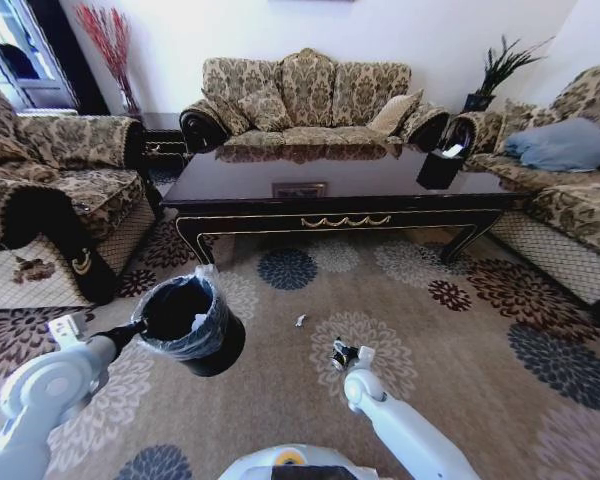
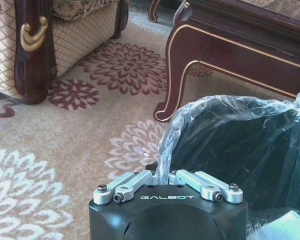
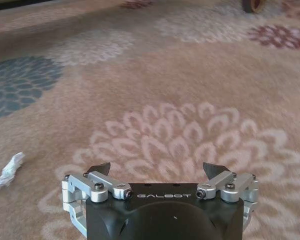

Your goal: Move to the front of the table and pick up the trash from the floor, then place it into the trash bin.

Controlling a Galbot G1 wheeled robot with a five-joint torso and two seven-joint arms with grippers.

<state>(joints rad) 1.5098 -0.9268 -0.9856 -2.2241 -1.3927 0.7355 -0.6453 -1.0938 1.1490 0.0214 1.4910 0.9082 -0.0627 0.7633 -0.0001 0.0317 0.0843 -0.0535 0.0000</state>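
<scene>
The trash bin (image 1: 192, 322), a black bucket lined with a clear bag, hangs above the carpet at my left. My left gripper (image 1: 140, 327) is shut on its rim; the left wrist view shows the left gripper (image 2: 167, 174) pinching the bag-covered edge of the trash bin (image 2: 240, 145). A white piece (image 1: 198, 322) lies inside. A small white scrap of trash (image 1: 300, 321) lies on the carpet in front of the table (image 1: 340, 220). My right gripper (image 1: 342, 354) hovers low, just right of the scrap. In the right wrist view the right gripper (image 3: 157, 169) is open and the trash (image 3: 7, 171) lies off to one side.
Patterned sofas stand at the left (image 1: 60, 190), back (image 1: 310, 100) and right (image 1: 570, 190). A black angular container (image 1: 440, 166) sits on the table's right end. A curved table leg (image 2: 175, 75) stands near the bin. Flowered carpet (image 1: 460, 340) stretches open to the right.
</scene>
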